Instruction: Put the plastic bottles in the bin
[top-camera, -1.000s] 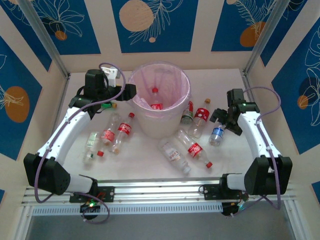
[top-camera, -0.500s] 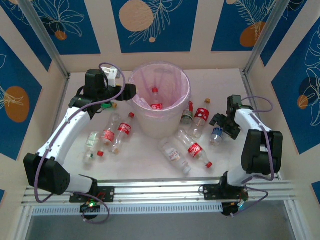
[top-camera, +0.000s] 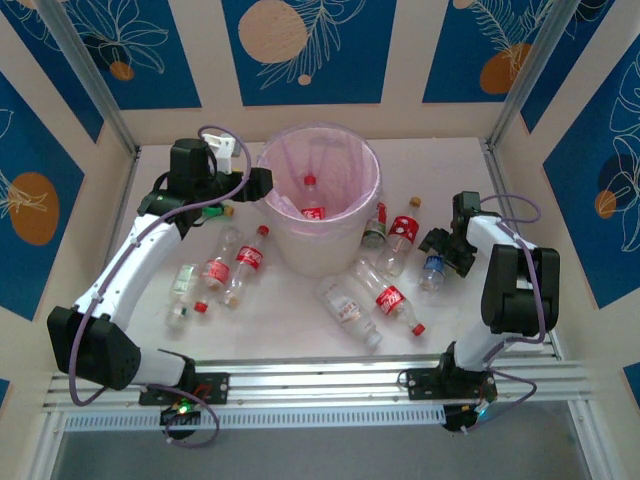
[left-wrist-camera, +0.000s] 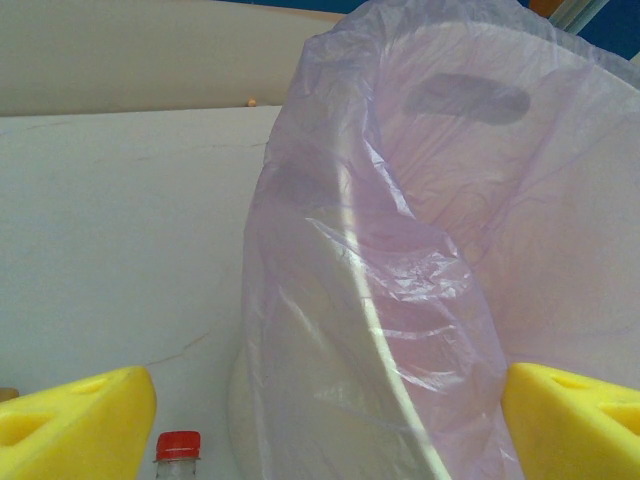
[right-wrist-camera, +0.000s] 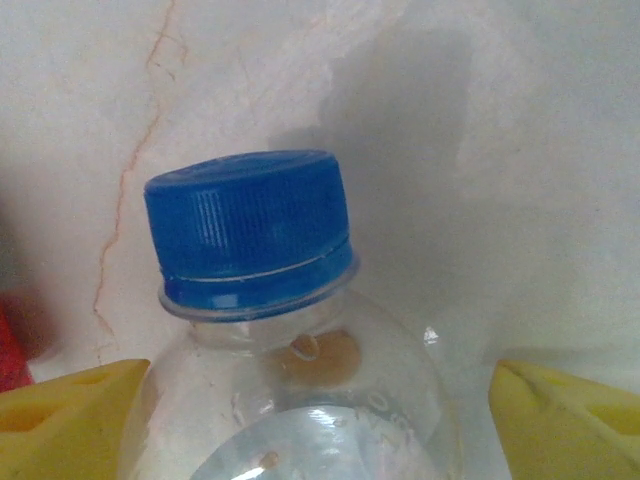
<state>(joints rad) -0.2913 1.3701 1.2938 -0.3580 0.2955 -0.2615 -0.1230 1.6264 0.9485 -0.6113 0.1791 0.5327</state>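
From above, the bin (top-camera: 318, 255) stands at the back middle of the table (top-camera: 290, 340). It is round and white, with a thin purple bag inside. One red-cap bottle (top-camera: 312, 205) is down in it. More plastic bottles lie on the table: some on the left (top-camera: 247, 262), some on the right (top-camera: 391, 299). Several have red labels. The left gripper (top-camera: 262, 184) is just beside the bin's left wall. The right gripper (top-camera: 441, 248) is over the blue bottle (top-camera: 433, 270). From up here I cannot tell how the fingers stand.

The left wrist camera is close to the bin (left-wrist-camera: 420, 260). Here the bag looks crinkly and see-through. The left gripper's yellow fingers (left-wrist-camera: 75, 420) are spread wide and hold nothing. A small red cap (left-wrist-camera: 177, 446) peeks up by the left finger.

The right wrist camera shows the blue bottle (right-wrist-camera: 250, 235) up close. It is clear, with a ridged blue cap. The right gripper's yellow fingers (right-wrist-camera: 570, 420) are spread apart, one on each side of the bottle, not squeezing it.
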